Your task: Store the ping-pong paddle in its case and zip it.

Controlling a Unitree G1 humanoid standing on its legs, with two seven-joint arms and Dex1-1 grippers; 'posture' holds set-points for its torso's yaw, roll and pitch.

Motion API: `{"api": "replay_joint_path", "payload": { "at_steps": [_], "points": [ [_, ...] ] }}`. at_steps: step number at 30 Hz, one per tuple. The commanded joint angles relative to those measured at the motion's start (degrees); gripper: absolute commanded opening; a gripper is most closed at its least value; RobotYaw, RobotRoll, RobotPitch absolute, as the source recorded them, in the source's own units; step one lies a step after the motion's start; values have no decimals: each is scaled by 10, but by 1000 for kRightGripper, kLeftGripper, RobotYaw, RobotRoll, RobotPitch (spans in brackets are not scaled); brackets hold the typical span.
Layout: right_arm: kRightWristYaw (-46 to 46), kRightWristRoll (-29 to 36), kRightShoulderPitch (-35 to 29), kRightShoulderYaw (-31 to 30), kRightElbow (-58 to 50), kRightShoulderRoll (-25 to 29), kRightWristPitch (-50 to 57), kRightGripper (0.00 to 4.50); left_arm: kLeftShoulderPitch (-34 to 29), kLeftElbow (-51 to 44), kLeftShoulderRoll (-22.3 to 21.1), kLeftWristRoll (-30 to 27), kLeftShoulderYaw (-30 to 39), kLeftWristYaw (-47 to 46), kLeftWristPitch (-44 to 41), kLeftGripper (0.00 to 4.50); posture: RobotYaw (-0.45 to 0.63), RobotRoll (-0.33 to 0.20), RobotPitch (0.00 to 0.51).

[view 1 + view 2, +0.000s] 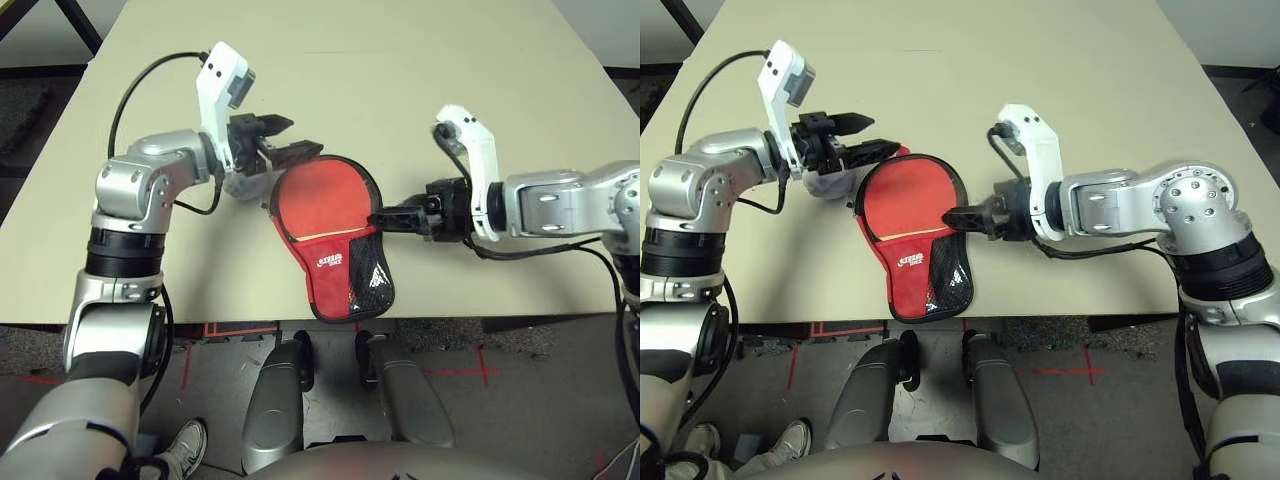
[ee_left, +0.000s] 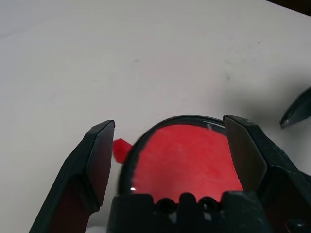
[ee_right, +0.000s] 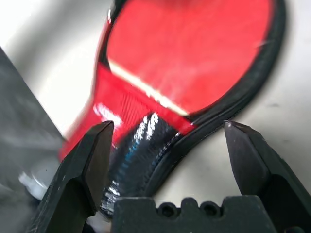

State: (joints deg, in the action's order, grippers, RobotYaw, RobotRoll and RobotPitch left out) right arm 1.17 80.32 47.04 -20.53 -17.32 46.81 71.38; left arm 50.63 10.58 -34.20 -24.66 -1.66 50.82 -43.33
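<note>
With the case (image 1: 335, 240) lying at the table's (image 1: 420, 110) near edge, paddle (image 1: 318, 195) seemingly inside, the right gripper (image 3: 167, 138), jaws apart, should find the zip pull while the left gripper (image 2: 167, 141), also spread beyond, steadies the rim.

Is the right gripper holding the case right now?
No: the right gripper hangs open above the case, its fingers clear of the fabric.

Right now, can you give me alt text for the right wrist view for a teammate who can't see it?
The right gripper hangs open just above the case, its two black fingers spread over the zipped black edge near the neck. The red round face, a glossy black panel and the pale table lie beyond.
</note>
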Motion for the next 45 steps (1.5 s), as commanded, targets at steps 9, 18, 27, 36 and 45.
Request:
{"api": "replay_joint_path", "payload": {
  "at_steps": [9, 18, 27, 36, 45],
  "points": [
    [-190, -340, 48, -97, 36, -112, -53, 4477, 64, 106, -85, 62, -41, 123, 43, 4500, -15, 0, 250],
    [-240, -380, 56, -71, 28, -170, 34, 4477, 46, 106, -143, 83, -57, 191, 34, 4500, 5, 0, 251],
    [-277, -426, 44, -84, 53, -211, 39, 4477, -5, 111, -174, 116, -67, 204, 51, 4500, 18, 0, 232],
    [-311, -490, 52, -96, 97, -244, 12, 4477, -36, 145, -146, 168, -85, 172, 105, 4500, 15, 0, 228],
    [-338, -528, 50, -95, 113, -258, 4, 4477, -39, 199, -108, 208, -96, 147, 149, 4500, 8, 0, 223]
  ]
}}
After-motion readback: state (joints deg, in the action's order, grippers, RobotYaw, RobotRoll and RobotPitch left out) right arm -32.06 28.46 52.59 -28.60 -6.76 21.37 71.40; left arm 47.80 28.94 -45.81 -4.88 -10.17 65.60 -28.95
